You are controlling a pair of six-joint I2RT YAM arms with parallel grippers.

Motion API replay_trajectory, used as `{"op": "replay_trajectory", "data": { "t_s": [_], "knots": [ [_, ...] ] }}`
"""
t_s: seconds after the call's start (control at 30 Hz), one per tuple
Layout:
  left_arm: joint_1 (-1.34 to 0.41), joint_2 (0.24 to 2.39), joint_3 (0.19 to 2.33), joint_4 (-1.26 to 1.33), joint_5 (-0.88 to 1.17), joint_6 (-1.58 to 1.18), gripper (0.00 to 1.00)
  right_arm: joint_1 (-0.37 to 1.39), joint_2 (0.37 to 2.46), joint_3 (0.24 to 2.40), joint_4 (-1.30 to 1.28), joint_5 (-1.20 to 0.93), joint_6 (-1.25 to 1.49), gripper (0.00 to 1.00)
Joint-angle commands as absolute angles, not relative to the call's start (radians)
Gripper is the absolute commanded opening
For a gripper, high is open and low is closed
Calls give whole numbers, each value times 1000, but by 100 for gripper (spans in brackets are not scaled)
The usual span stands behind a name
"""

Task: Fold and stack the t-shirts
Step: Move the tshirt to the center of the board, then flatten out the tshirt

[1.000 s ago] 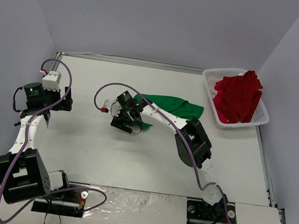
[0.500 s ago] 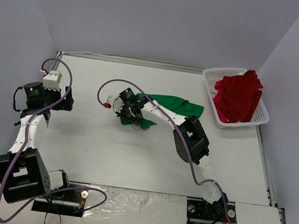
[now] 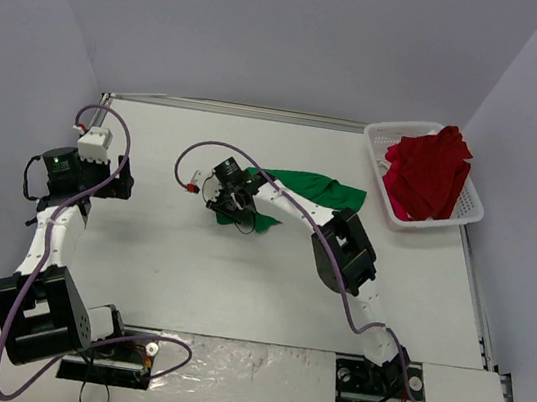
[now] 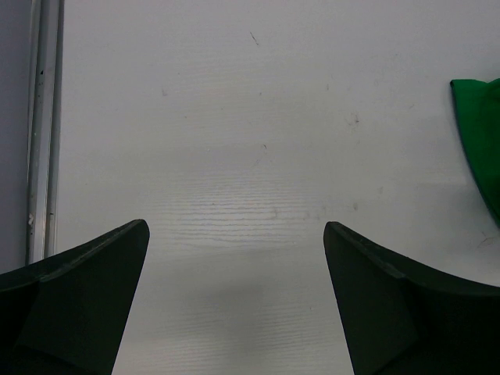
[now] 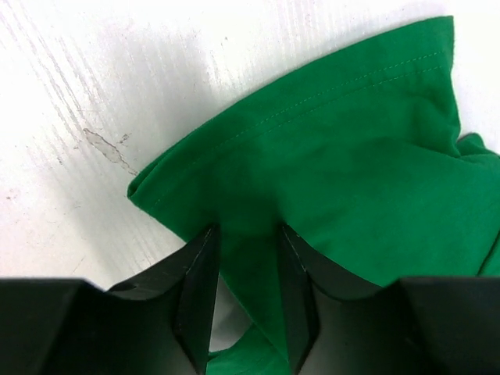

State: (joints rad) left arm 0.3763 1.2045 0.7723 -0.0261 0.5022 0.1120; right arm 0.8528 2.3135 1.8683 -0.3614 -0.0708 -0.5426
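The green t-shirt [image 3: 306, 186] lies bunched in a strip across the middle of the table. Its left end is under my right gripper [image 3: 236, 214]. In the right wrist view a fold of the green t-shirt [image 5: 336, 148] runs down between the fingers of my right gripper [image 5: 246, 230]. The jaws stand narrowly apart, with a sliver of white table showing beside the cloth. The red t-shirt [image 3: 426, 174] is heaped in the basket. My left gripper [image 3: 122, 179] hangs wide open over bare table at the left, holding nothing. In the left wrist view my left gripper [image 4: 236, 225] is far from the green t-shirt's edge [image 4: 480, 133].
A white lattice basket [image 3: 390, 133] stands at the back right corner. A metal rail [image 4: 43, 125] runs along the table's left edge. Purple cables loop above both arms. The walls stand close on three sides.
My right gripper has shifted slightly toward the green shirt's end, and its jaws have come in from wide open to narrow around the fold. The left arm has not moved.
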Motion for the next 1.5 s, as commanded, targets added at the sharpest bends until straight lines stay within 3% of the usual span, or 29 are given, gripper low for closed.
{"op": "replay_trajectory", "data": {
  "t_s": [0.0,0.33,0.83,0.93,1.03,1.07,1.13,1.33,1.47],
  "knots": [
    [385,1192,779,-17,529,110,94,862,2269,1896,-413,-95,-517,32],
    [383,1210,776,-17,532,110,94,858,2292,1991,-499,-336,-462,43],
    [382,1239,776,18,549,112,94,782,2427,2014,-500,-359,-477,54],
    [382,1241,776,18,552,112,94,781,2437,2005,-500,-353,-483,46],
    [380,1244,776,21,555,110,94,782,2442,2003,-502,-339,-482,26],
    [380,1244,776,21,555,112,94,785,2441,2003,-502,-336,-482,12],
    [380,1246,776,21,560,114,94,793,2422,2003,-503,-318,-483,0],
    [379,1224,781,6,568,121,94,842,2324,2025,-557,-287,-494,0],
    [379,1186,787,2,584,124,94,885,2145,2040,-584,-246,-506,0]
  ]
}}
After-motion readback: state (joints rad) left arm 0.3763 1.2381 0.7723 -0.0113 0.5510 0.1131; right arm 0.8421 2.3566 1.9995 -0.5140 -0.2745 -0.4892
